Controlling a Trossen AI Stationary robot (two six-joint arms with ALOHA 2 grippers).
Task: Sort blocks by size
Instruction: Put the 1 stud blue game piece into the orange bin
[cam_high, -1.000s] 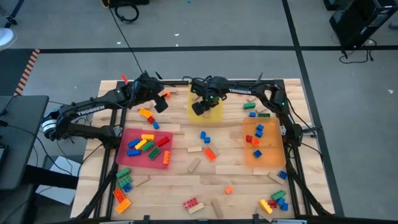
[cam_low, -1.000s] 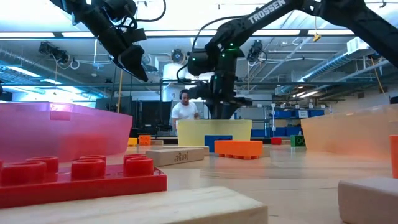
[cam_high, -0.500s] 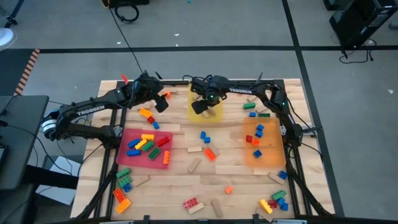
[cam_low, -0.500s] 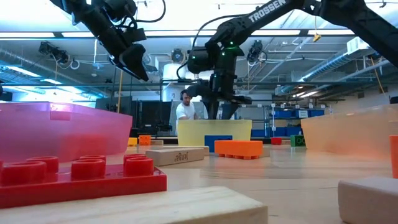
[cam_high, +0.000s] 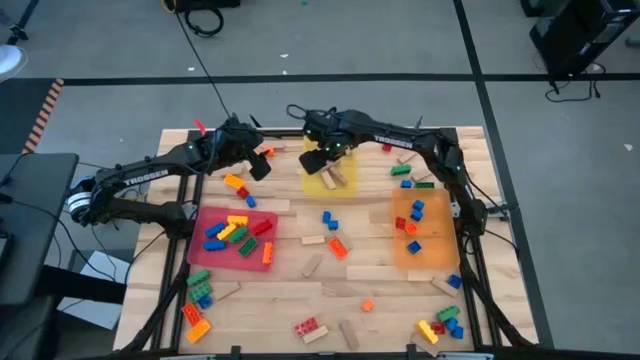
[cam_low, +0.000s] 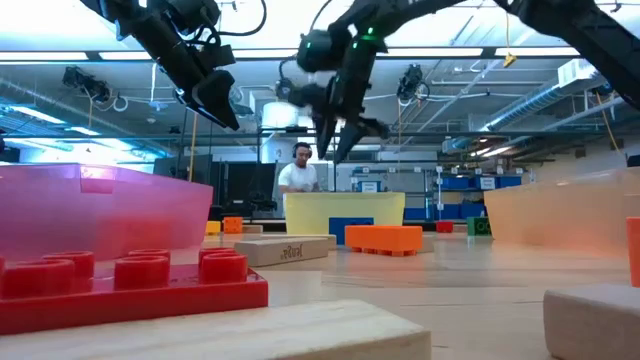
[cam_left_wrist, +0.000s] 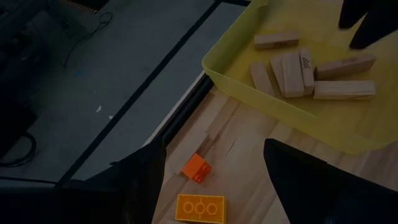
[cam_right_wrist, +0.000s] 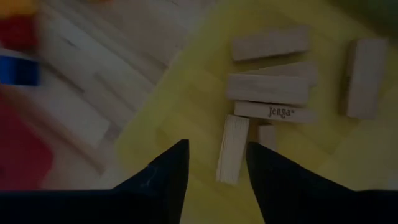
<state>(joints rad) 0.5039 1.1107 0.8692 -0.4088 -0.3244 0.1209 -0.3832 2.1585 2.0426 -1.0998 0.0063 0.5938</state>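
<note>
While the right gripper (cam_high: 318, 158) is held above the yellow tray (cam_high: 348, 186) at the table's 12 o'clock edge, its fingers (cam_right_wrist: 163, 177) are spread with nothing between them. Seven wooden blocks (cam_right_wrist: 268, 42) are counted lying flat in that tray in the right wrist view; bare yellow floor is left beside them.

The left gripper (cam_high: 262, 165) is held at about 11 o'clock over the table, just beside the yellow tray's rim, with its fingers (cam_left_wrist: 298, 180) spread and empty. Two orange bricks (cam_left_wrist: 200, 208) are seen on the wood beneath it.

Three trays are counted: the yellow one, a red tray (cam_high: 202, 250) at 9 o'clock holding roughly ten coloured bricks, and an orange tray (cam_high: 432, 252) at 3 o'clock holding about five. Loose blocks (cam_high: 337, 248) are scattered across the middle of the table (cam_high: 380, 290), with clusters at the 7 and 5 o'clock corners. Open wood is left between the centre pieces and the near edge. A person (cam_low: 297, 172) is seen beyond the table.
</note>
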